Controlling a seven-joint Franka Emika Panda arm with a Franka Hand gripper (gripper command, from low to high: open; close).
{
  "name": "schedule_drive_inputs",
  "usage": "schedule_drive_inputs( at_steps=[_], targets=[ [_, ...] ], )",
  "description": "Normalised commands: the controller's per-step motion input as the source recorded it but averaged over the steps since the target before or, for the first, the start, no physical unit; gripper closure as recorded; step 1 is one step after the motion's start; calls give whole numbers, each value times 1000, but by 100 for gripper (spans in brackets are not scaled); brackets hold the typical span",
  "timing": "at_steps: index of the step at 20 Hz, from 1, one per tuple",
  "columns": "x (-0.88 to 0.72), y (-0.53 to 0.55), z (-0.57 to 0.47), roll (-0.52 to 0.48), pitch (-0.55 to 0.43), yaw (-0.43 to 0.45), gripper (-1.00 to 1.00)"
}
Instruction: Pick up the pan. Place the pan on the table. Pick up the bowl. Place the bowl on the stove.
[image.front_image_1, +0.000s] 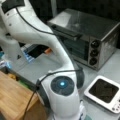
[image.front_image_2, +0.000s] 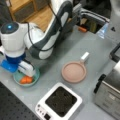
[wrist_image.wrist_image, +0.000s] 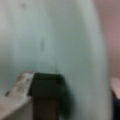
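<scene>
Round dusty-pink pan (image.front_image_2: 74, 72) already rests on the grey surface (image.front_image_2: 62, 50); end effector (image.front_image_2: 27, 72) reaches into small teal bowl (image.front_image_2: 18, 80), grip state unclear.

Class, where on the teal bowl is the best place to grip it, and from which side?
Probably the bowl's thin upright rim, from above: it sits upright on the table with orange pieces inside. The gripper is already down at that rim.

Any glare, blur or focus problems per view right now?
Front views: soft overall; in one, glare streaks the toaster oven top; in the other, the pan sits on the table and the stove top is bare, both still readable. Wrist view: badly out of focus, filled by the teal bowl wall.
</scene>
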Motion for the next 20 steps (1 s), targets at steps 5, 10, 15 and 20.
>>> schedule_drive_inputs(
  at_steps=[5, 10, 15, 20],
  targets=[
    [-104, -48, -63, 148, 18, -36, 100],
    [-109, -51, -20, 179, 33, -32, 100],
    [-107, -46, 78, 196, 49, -38, 100],
    [-58, -23, 179, 220, 43, -54, 100]
  ],
)
